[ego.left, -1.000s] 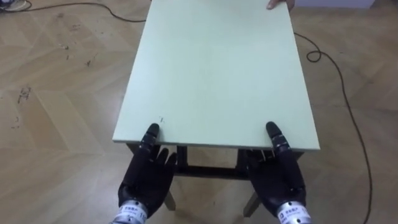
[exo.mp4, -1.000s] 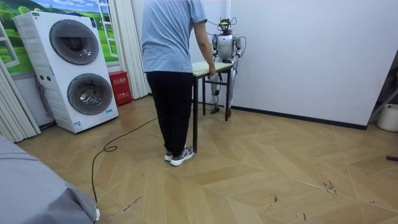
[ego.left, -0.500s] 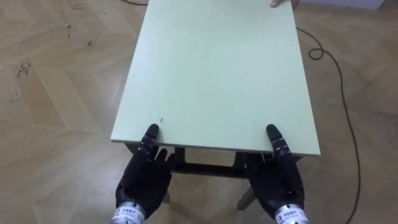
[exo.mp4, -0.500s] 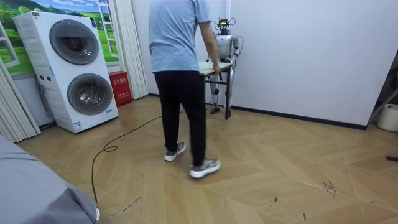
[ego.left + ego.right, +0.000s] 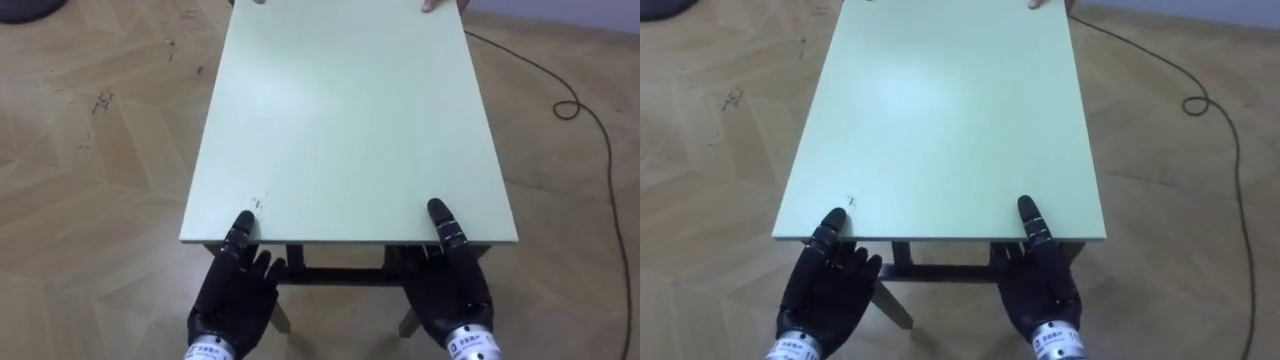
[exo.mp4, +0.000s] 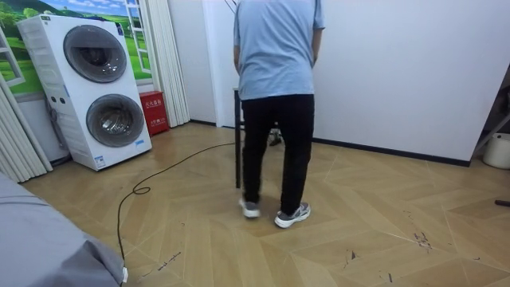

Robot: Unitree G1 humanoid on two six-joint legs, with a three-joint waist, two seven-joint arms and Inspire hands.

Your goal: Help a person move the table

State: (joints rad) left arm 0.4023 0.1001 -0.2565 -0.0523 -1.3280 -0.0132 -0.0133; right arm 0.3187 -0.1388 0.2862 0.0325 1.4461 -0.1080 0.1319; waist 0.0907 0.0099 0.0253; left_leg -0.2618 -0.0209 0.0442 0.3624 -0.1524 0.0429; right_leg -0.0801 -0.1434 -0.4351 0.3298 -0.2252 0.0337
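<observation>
Person [image 6: 277, 80] has stepped to the room view's right and is now blocking the robot. Table [image 5: 350, 120] is stretching between them, with the person's fingertips [image 5: 430, 5] on the far edge. Left hand [image 5: 235, 290] and right hand [image 5: 448, 285] are pinching the near edge, thumbs on top. Bare floor [image 5: 90, 150] is lying on both sides.

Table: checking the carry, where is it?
The table spans the left eye view's middle, left hand and right hand holding its near edge, a person's hand opposite.
</observation>
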